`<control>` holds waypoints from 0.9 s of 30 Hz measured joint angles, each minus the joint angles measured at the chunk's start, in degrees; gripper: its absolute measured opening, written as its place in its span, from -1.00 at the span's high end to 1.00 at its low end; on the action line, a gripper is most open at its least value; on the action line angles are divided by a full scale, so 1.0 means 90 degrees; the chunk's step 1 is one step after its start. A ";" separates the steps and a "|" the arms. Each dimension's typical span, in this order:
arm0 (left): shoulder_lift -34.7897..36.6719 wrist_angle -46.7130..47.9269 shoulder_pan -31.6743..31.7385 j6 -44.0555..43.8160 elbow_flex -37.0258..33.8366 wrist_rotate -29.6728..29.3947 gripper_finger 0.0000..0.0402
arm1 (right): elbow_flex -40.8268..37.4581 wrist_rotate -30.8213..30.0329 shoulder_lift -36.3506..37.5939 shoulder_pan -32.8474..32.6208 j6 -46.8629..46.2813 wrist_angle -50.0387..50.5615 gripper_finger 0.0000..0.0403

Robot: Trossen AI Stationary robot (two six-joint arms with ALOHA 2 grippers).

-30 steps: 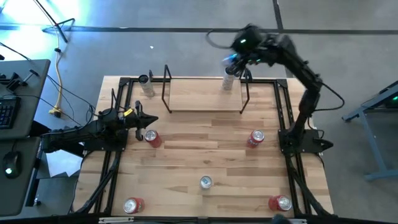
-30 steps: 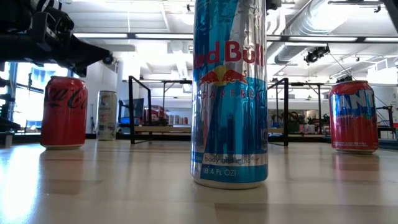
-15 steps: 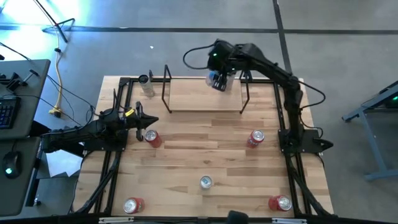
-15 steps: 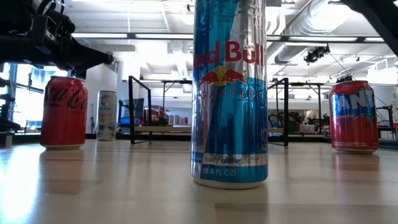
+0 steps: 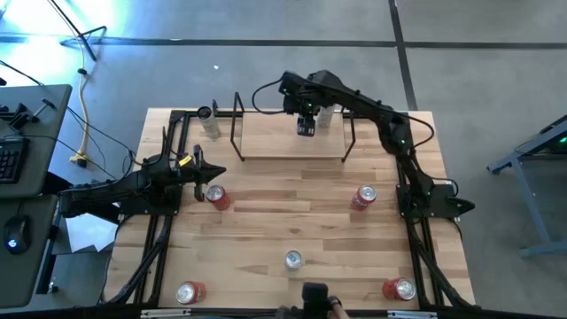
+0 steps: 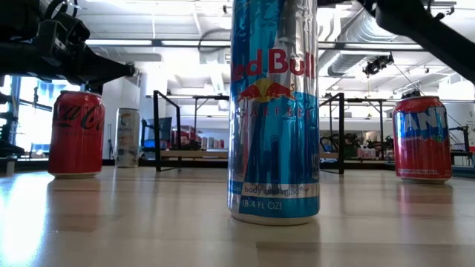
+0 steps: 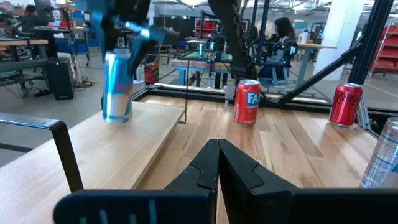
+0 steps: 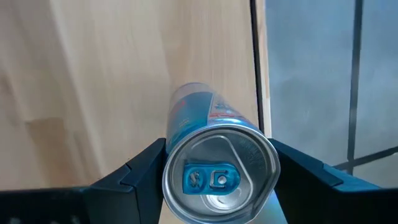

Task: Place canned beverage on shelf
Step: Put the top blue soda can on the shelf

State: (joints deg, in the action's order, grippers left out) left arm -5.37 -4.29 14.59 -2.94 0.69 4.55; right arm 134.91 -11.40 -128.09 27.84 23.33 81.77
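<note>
1. The right gripper [image 5: 306, 121] is reached out over the far edge of the small low light-wood shelf with thin black rod frames at its short ends [image 5: 266, 137]. Its two dark fingers are closed against the sides of a slim blue-and-silver beverage can [image 8: 217, 168], which it holds upright from above.
2. In the left wrist view the same can [image 7: 117, 86] sits low over the shelf board near its far edge (whether its base already touches the wood I cannot tell).
3. My reading: pick-up and carry are done; what remains is to settle the can on the board, let go and pull the arm away.
4. The left gripper [image 7: 217, 163] is held raised at the table's left side with its fingers pressed together, holding nothing, just beside a red soda can [image 5: 215, 195].
5. Several other cans stand untouched on the large wooden tabletop [image 5: 292, 221], including a tall blue-and-silver energy drink can [image 6: 274, 111].
</note>
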 joint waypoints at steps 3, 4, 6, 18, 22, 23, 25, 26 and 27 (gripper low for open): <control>0.0000 -0.0001 0.0000 0.0002 0.0000 -0.0001 1.00 | -0.0002 -0.0030 -0.0148 0.0089 0.0295 -0.0166 -0.14; 0.0000 -0.0003 0.0000 0.0002 0.0000 0.0000 1.00 | 0.0005 -0.0055 -0.0168 0.0117 0.0396 -0.0254 -0.14; 0.0000 -0.0003 0.0000 0.0000 0.0000 0.0000 1.00 | 0.0018 -0.0062 -0.0213 0.0167 0.0593 -0.0400 -0.14; 0.0000 -0.0006 -0.0002 0.0002 0.0000 0.0000 1.00 | 0.0015 0.0111 -0.0234 0.0250 0.1072 -0.0692 -0.14; 0.0000 -0.0006 -0.0002 0.0002 0.0000 -0.0002 1.00 | 0.0010 0.0124 -0.0236 0.0252 0.0933 -0.0684 -0.23; 0.0000 -0.0006 -0.0002 0.0001 0.0000 0.0000 1.00 | 0.0008 0.0110 -0.0236 0.0250 0.0930 -0.0687 -0.26; 0.0000 -0.0006 -0.0002 0.0000 0.0000 0.0000 1.00 | 0.0007 0.0095 -0.0241 0.0242 0.0916 -0.0696 -0.30; 0.0000 -0.0006 -0.0002 0.0000 0.0000 -0.0001 1.00 | 0.0007 0.0090 -0.0243 0.0239 0.0909 -0.0699 -0.31; 0.0000 -0.0006 -0.0002 0.0000 0.0000 0.0000 1.00 | 0.0007 0.0081 -0.0246 0.0237 0.0911 -0.0698 -0.31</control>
State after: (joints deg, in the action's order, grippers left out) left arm -5.37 -4.34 14.57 -2.94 0.69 4.56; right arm 134.98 -10.67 -130.30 29.98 31.53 75.49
